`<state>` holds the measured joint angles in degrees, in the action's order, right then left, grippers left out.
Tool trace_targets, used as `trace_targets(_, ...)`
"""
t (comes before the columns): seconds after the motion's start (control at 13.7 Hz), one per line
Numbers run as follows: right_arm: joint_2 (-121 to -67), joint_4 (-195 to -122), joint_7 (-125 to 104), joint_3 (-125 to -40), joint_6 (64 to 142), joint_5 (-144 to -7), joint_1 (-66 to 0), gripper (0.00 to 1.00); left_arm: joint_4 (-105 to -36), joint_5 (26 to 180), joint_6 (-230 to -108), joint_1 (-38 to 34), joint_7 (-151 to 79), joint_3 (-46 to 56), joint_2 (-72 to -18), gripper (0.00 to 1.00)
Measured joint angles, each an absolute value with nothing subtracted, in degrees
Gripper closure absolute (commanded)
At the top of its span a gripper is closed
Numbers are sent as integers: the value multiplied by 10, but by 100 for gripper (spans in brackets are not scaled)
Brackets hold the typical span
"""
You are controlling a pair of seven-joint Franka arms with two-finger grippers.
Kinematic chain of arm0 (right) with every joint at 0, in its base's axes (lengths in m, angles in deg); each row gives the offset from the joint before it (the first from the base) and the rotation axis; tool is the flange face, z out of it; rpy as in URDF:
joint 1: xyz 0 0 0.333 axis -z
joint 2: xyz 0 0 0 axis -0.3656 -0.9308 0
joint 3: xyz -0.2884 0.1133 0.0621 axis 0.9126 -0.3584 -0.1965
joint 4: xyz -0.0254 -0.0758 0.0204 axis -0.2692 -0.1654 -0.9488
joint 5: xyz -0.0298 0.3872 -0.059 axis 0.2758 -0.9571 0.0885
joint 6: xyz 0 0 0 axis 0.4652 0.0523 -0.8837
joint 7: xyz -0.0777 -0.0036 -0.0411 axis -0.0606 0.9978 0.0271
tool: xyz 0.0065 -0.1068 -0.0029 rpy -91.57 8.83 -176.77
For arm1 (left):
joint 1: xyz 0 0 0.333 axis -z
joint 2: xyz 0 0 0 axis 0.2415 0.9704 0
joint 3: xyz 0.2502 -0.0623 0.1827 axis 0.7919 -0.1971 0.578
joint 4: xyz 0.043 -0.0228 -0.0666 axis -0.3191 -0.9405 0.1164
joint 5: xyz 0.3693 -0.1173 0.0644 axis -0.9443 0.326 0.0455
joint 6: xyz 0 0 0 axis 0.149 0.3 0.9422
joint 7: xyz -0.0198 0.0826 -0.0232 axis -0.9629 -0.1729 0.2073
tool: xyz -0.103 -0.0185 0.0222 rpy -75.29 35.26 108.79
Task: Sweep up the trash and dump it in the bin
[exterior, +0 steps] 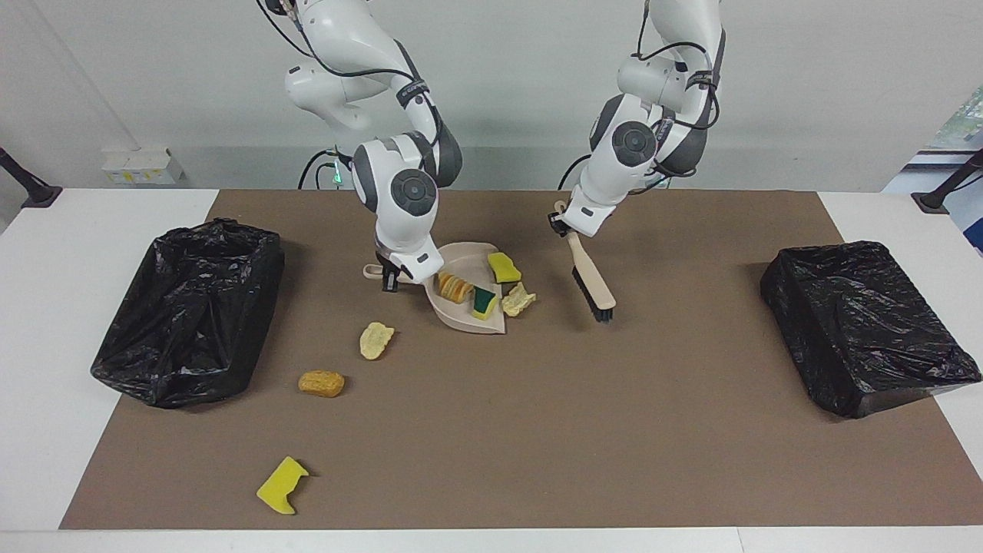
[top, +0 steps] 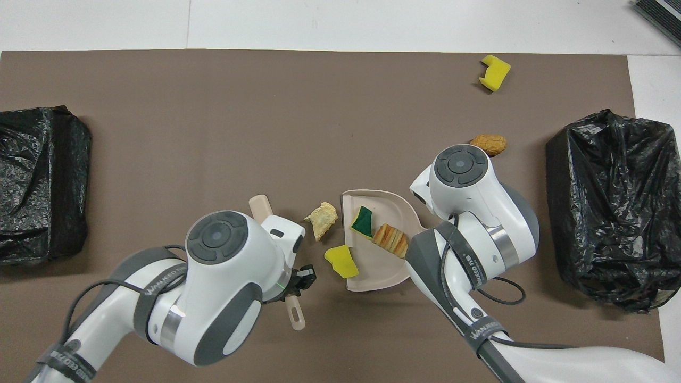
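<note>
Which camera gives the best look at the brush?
The facing view: the whole brush shows, handle to bristles, held by the left claw. In the overhead view the left arm covers it; only both handle ends show.

A brown mat (exterior: 537, 430) covers most of the white worktop (exterior: 46, 307). In the facing view, small white boxes (exterior: 142, 165) sit at ten o'clock by the wall. One black clamp arm (exterior: 27, 184) stands beside them, and another black clamp arm (exterior: 948, 188) stands at two o'clock.

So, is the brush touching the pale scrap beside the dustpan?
Apart. The facing view shows bare mat between the brush and the pale scrap.
</note>
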<state>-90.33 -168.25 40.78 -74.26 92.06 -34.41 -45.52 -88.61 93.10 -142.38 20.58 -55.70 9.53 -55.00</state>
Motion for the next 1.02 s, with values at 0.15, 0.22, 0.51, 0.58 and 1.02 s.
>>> trace_targets(0.15, -903, -1683, 389, -743, 921, -344, -468, 100, -893, 931, -1443, 220, -549, 88, -533, 100)
trace_targets(0.22, -903, -1683, 385, -743, 921, -344, -470, 100, -894, 931, -1452, 233, -548, 86, -524, 100)
trace_targets(0.51, -903, -1683, 383, -742, 921, -344, -471, 100, -888, 967, -1502, 286, -548, 80, -499, 100)
trace_targets(0.58, -903, -1683, 382, -742, 921, -344, -471, 100, -883, 973, -1510, 295, -548, 79, -496, 100)
trace_targets(1.02, -903, -1684, 385, -742, 921, -346, -464, 100, -857, 1005, -1579, 358, -553, 73, -445, 100)
